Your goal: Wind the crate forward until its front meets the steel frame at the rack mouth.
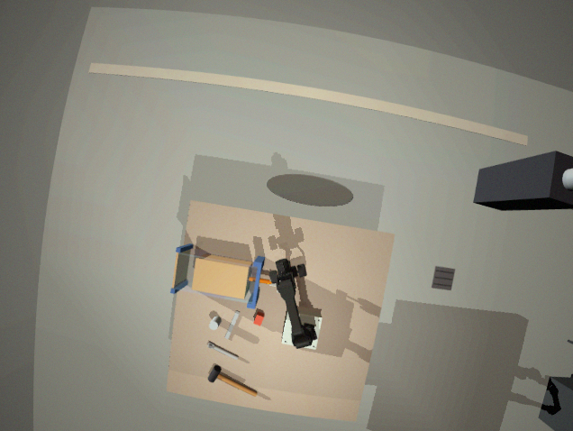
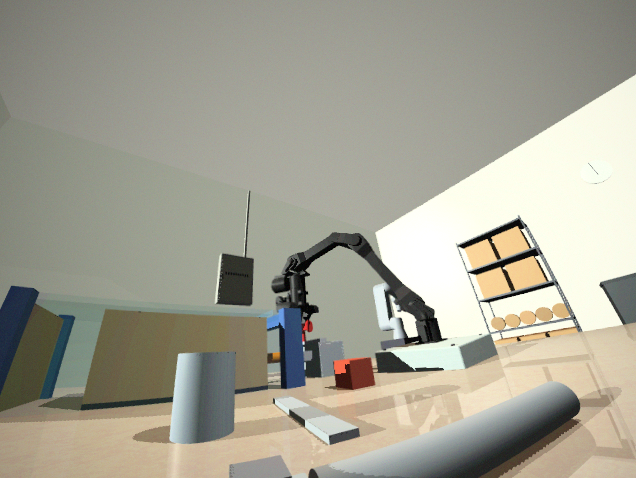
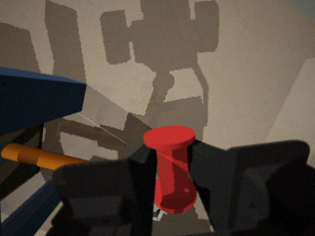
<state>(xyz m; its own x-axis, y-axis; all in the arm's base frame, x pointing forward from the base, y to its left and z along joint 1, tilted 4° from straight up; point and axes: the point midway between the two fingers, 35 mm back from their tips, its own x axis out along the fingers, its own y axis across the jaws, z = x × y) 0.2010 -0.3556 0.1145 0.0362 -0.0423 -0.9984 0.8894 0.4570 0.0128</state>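
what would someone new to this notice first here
The bright red handle, clamped in the claw beside the blue frame. Next, the big tan crate inside the clear-panelled cubby, then the red block lying on the bench outside it.

Bright light washes the cream right wall [image 2: 421,262], where a round clock [image 2: 596,171] hangs above a rack [image 2: 483,236] of cartons [image 2: 524,272]. The left wall [image 2: 128,221] is dull grey-green, with a grey box [image 2: 234,280] under a thin pipe [image 2: 247,223]. Shadows cross the grey floor [image 1: 115,161], which has a pale strip [image 1: 301,90].
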